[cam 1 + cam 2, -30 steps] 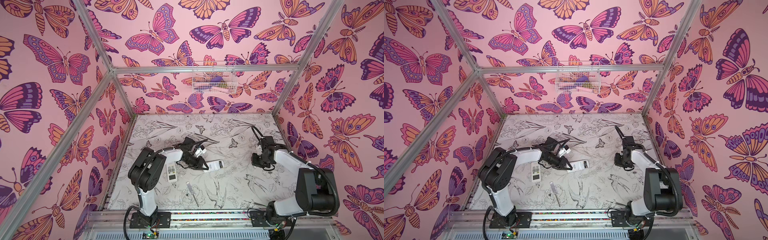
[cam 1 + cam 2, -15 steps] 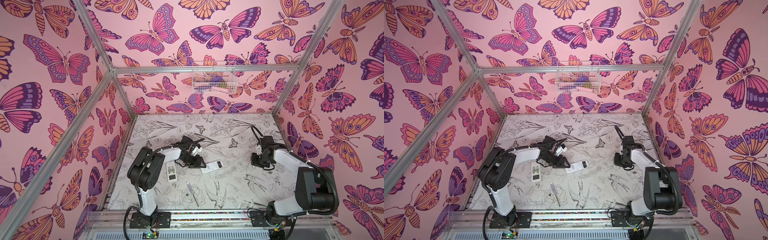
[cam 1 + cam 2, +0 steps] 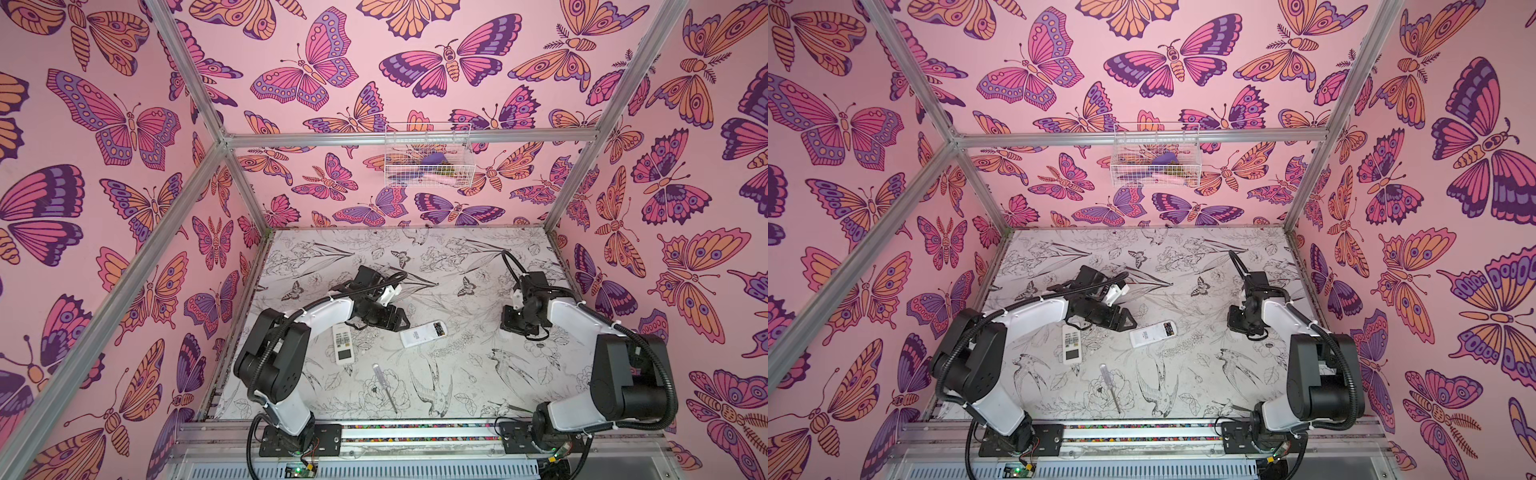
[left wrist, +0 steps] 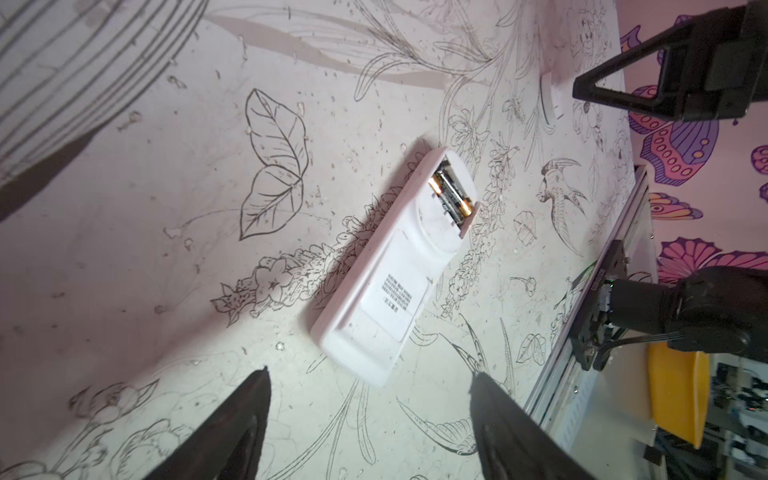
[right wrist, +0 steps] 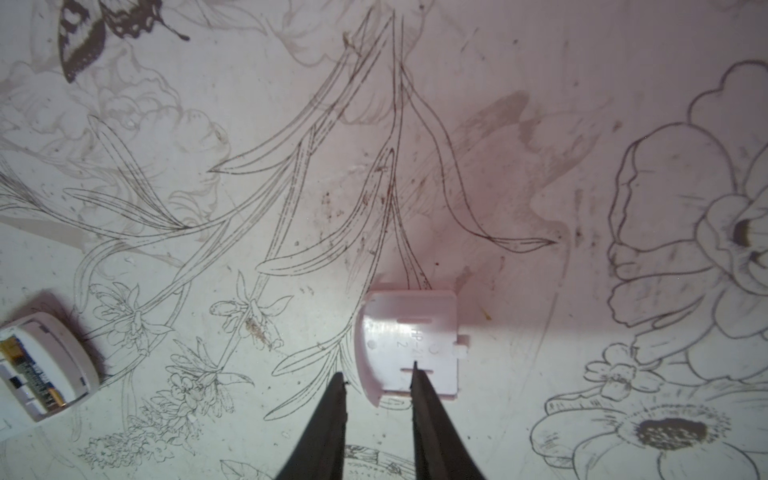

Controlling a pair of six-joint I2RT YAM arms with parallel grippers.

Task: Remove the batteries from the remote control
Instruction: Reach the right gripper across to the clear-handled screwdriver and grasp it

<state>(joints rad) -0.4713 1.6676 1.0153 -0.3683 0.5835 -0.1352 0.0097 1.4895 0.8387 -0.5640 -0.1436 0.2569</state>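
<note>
The white remote control (image 3: 424, 332) (image 3: 1152, 333) lies face down mid-table, its battery bay uncovered. In the left wrist view the remote (image 4: 395, 270) shows two black-and-gold batteries (image 4: 451, 195) in the bay. My left gripper (image 3: 397, 323) (image 4: 370, 371) is open just left of the remote, apart from it, holding nothing. My right gripper (image 3: 515, 322) (image 5: 379, 370) hovers at the right with its jaws a little apart. Under it the white battery cover (image 5: 411, 332) lies flat on the table. The remote's open end (image 5: 41, 365) also shows there.
A second white remote (image 3: 343, 345) (image 3: 1071, 345) lies button side up beneath my left forearm. A clear-handled screwdriver (image 3: 384, 384) (image 3: 1111, 386) rests nearer the front rail. A wire basket (image 3: 428, 156) hangs on the back wall. Pink walls enclose the table on three sides.
My left gripper has opened, let go of the face-down remote and drawn back a little to the left. The right gripper's jaws have parted slightly.
</note>
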